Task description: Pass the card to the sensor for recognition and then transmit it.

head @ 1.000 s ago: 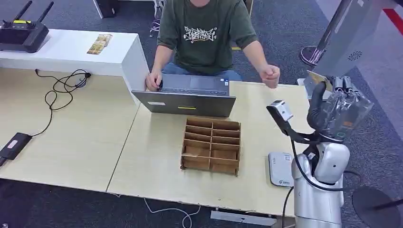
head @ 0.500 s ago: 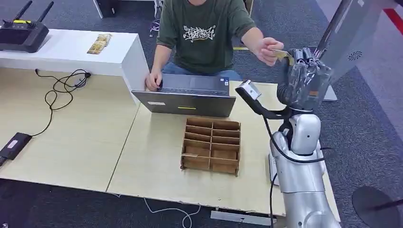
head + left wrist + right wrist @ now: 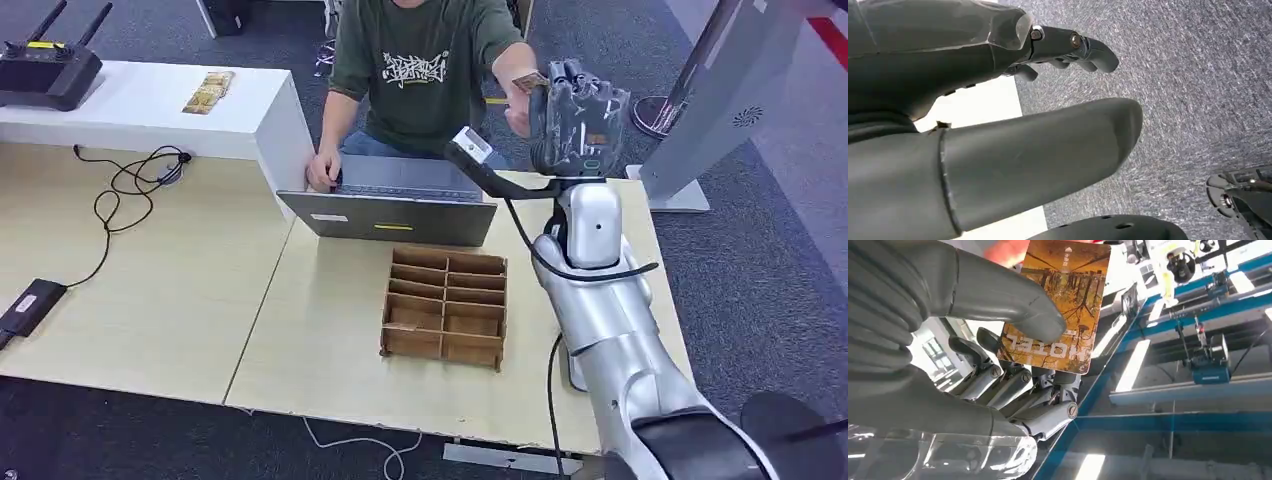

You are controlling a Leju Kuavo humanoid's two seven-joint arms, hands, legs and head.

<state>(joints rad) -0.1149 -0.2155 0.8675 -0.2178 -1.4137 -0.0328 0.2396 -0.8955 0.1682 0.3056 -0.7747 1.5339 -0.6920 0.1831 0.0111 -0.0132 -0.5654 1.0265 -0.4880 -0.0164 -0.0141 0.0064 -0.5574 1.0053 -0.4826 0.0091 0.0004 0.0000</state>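
The right hand is reaching up and across the counter toward the person seated behind the laptop. In the right wrist view its thumb is pressing the card against the fingers, so the fingers are clamped on the card. The card is orange and brown, with the word HOTEL printed near the pinched end. From the head camera the card is peeking out above the hand, right at the person's hand, which is touching or taking its far edge; exactly how firmly the person is holding it, I cannot tell.

This looks like the last step, the handover, with the sensor lying well behind on the counter's near edge, mostly hidden by the arm. The next move probably calls for loosening the thumb only once the person is gripping the card, then drawing the arm back clear of the laptop and the wooden organizer.

The left hand is hanging over grey carpet, its fingers apart and holding nothing.
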